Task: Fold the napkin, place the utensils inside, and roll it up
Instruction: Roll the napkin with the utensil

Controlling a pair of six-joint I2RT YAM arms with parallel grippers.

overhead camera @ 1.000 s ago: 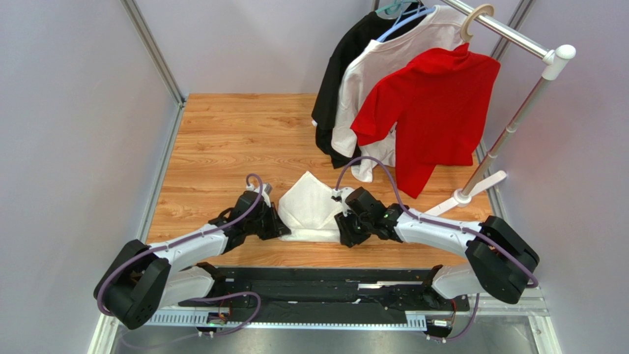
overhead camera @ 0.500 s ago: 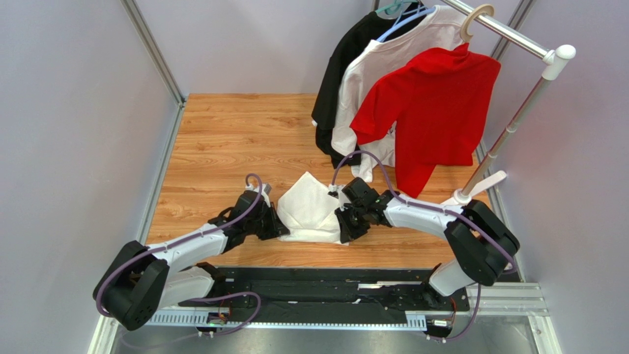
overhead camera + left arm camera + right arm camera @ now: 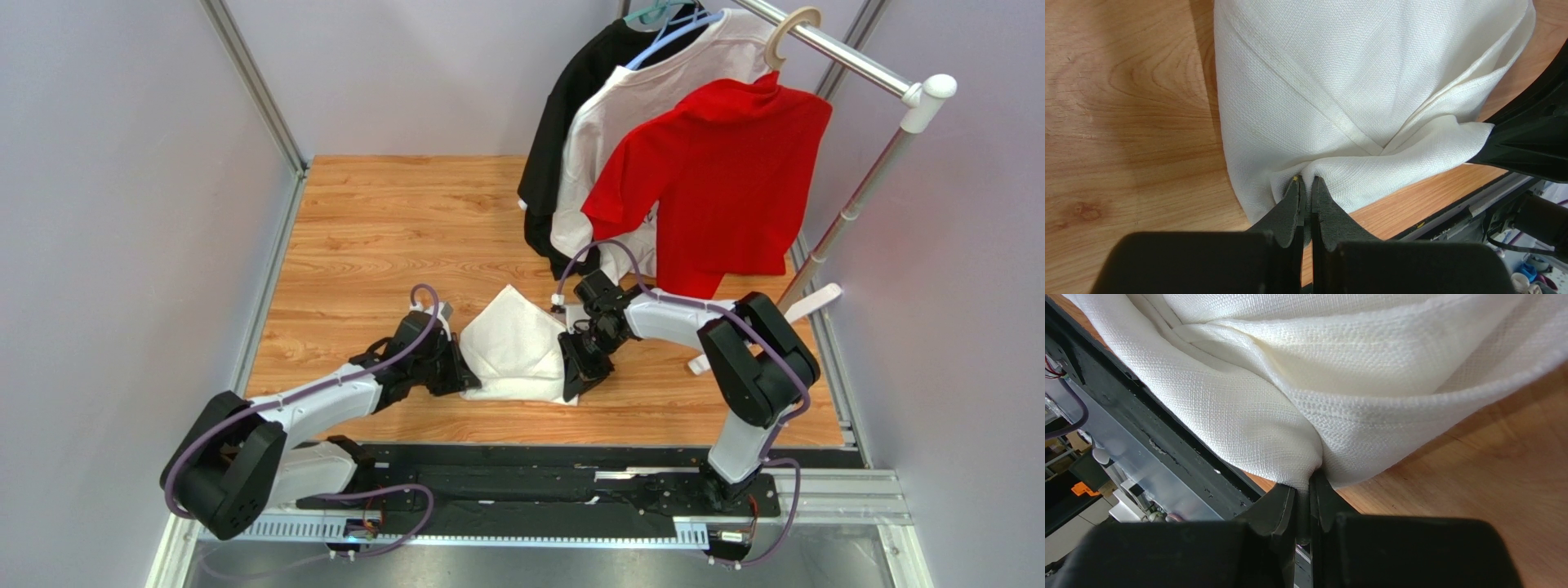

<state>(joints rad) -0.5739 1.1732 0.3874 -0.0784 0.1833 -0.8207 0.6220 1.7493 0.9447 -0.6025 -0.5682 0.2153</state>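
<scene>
One white napkin is lying on one wooden table. Two robot arms are reaching to it, the left arm and the right arm. Two grippers are pinching the cloth, the left gripper and the right gripper. Three shirts are hanging on one rack: one black shirt, one white shirt and one red shirt.

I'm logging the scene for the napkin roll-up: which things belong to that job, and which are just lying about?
Job: napkin; left claw and right claw, both pinching it. No spoon clearly visible.

Lying about: clothes rack, red shirt, white shirt, black shirt.
</scene>
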